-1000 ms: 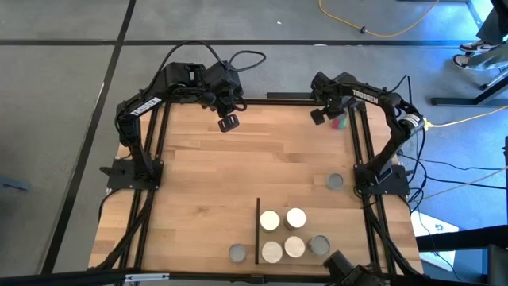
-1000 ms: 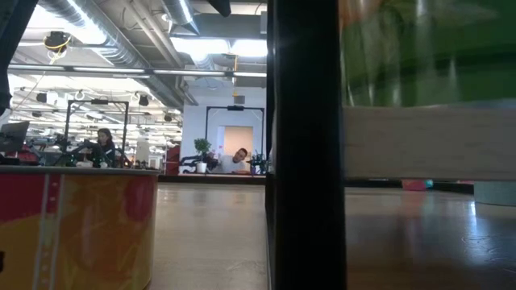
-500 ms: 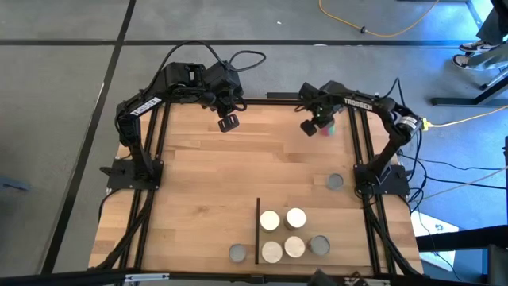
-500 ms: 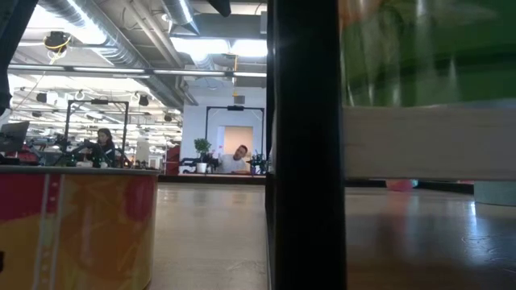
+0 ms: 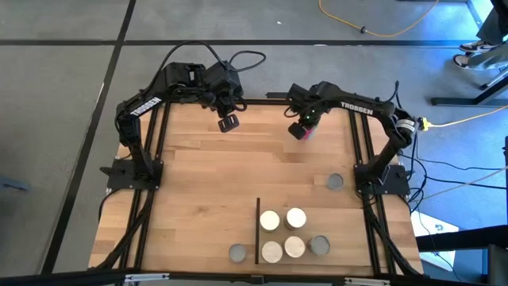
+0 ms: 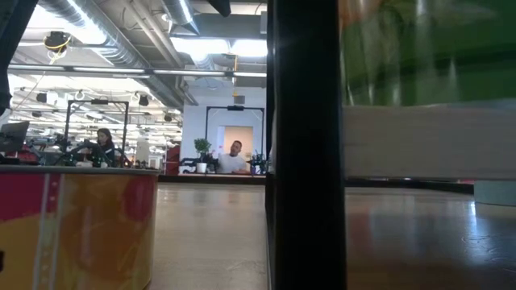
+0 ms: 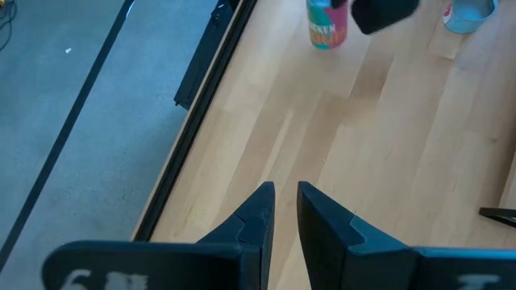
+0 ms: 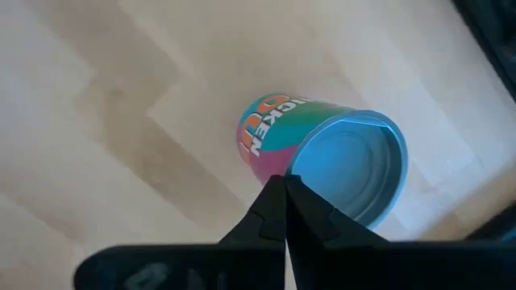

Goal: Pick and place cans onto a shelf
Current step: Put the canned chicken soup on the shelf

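A can with red, green and pink sides and a silver top (image 5: 307, 132) hangs upright from my right gripper above the table near the far edge; it also shows in the left wrist view (image 7: 326, 24). My right gripper (image 5: 298, 130) is shut at its upper side. My left gripper (image 5: 228, 122) hovers near the far edge, fingers slightly apart (image 7: 285, 193), empty. The shelf (image 5: 333, 226) lies flat at the near right, its black strip (image 5: 258, 230) on its left edge. Several cream-topped and grey cans (image 5: 294, 247) stand on it. One grey can (image 5: 237, 253) stands left of the strip, another (image 5: 335, 182) near the right rail. My right gripper has its shut fingertips (image 8: 284, 187) against the can's side just below the top rim (image 8: 270, 165). The fingers point nearly straight down, on the arm reaching from the table's right. The can is held upright above the table; I cannot tell more of the hold.
Black frame rails (image 5: 361, 159) run along the table's left and right sides. Bare wood lies in the table's middle (image 5: 238, 175). In the low view a red and orange can (image 6: 81, 225) and the black strip (image 6: 306, 145) stand close; people sit far behind.
My right gripper has gone along the far edge toward the table's left. The red and green can has been lifted and carried with it, staying upright.
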`<move>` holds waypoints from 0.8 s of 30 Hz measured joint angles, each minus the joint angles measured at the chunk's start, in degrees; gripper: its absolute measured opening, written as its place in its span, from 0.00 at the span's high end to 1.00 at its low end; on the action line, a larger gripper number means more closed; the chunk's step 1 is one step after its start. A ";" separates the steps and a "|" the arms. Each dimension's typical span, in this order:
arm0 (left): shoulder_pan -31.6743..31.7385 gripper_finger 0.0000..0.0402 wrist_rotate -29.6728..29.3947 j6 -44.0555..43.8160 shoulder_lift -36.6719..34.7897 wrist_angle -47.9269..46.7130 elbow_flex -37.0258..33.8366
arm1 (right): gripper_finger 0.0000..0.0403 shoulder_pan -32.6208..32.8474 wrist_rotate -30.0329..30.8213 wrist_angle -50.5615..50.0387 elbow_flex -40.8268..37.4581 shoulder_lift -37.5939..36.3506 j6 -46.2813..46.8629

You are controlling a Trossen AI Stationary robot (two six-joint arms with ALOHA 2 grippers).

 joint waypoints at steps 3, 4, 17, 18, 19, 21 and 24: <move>-0.02 0.88 0.02 0.00 0.00 0.01 0.00 | 1.00 2.52 -0.03 0.02 0.00 -0.01 -0.05; -0.02 0.88 0.00 0.00 0.00 -0.01 0.00 | 1.00 3.37 -0.03 0.04 0.00 0.00 -0.06; -0.02 0.88 0.01 0.00 0.00 -1.12 0.00 | 1.00 15.80 0.34 -0.55 0.00 -0.21 -4.18; -0.02 0.88 0.00 0.00 0.00 -1.34 -0.01 | 1.00 16.65 0.39 -0.52 0.00 -0.24 -4.41; -0.02 0.88 0.01 0.00 0.00 -1.31 0.00 | 1.00 17.53 0.45 -0.74 0.00 -0.32 -4.42; -0.02 0.88 0.02 0.04 0.00 -1.32 -0.02 | 1.00 19.20 0.45 -1.99 0.00 -0.47 -4.42; -0.02 0.88 0.00 1.32 0.00 -1.32 0.00 | 1.00 21.86 0.45 -3.03 0.00 -1.03 -4.41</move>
